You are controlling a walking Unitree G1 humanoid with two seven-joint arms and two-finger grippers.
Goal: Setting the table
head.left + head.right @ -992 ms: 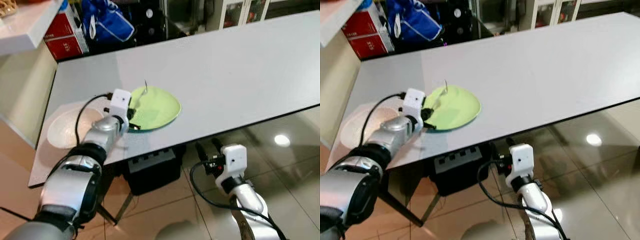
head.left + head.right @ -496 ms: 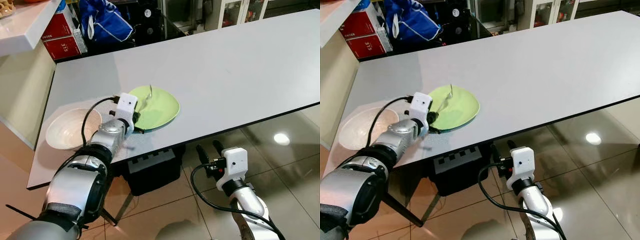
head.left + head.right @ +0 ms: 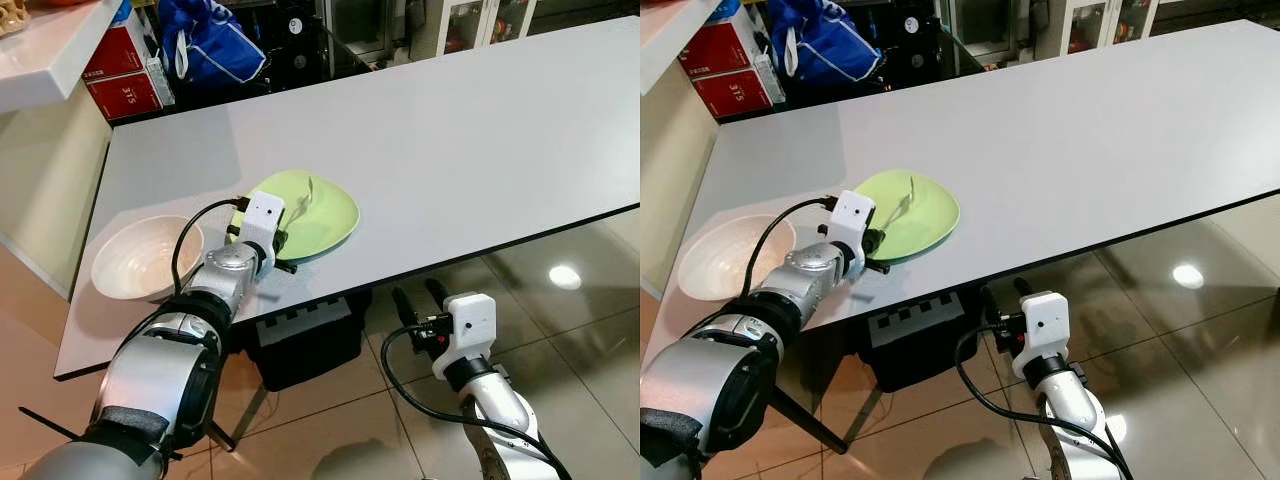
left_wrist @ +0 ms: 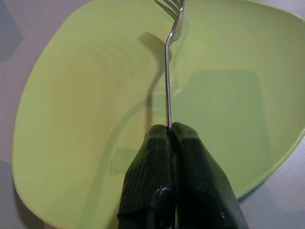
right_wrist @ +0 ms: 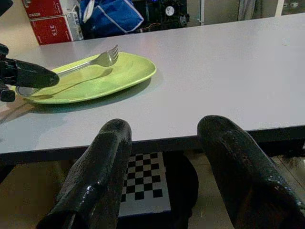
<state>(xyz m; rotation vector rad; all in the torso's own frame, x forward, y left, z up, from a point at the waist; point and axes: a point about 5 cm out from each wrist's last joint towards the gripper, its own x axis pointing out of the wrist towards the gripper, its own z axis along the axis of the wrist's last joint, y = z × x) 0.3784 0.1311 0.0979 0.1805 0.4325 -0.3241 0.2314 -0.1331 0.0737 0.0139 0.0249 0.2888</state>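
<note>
Gleaming grey table [image 3: 480,130], glossy tiles [image 3: 560,330]

Our left arm reaches forward over the near bench [image 3: 480,150] edge, wrist tilted downward, left hand [image 4: 170,136] pinched tight on a fork [image 4: 167,71] handle, fingers [image 4: 147,181] pressed together. Our right arm hangs low below the bench edge, right hand [image 5: 167,162] pointing forward, its two fingers [image 5: 100,176] spread apart, holding nothing.
</note>
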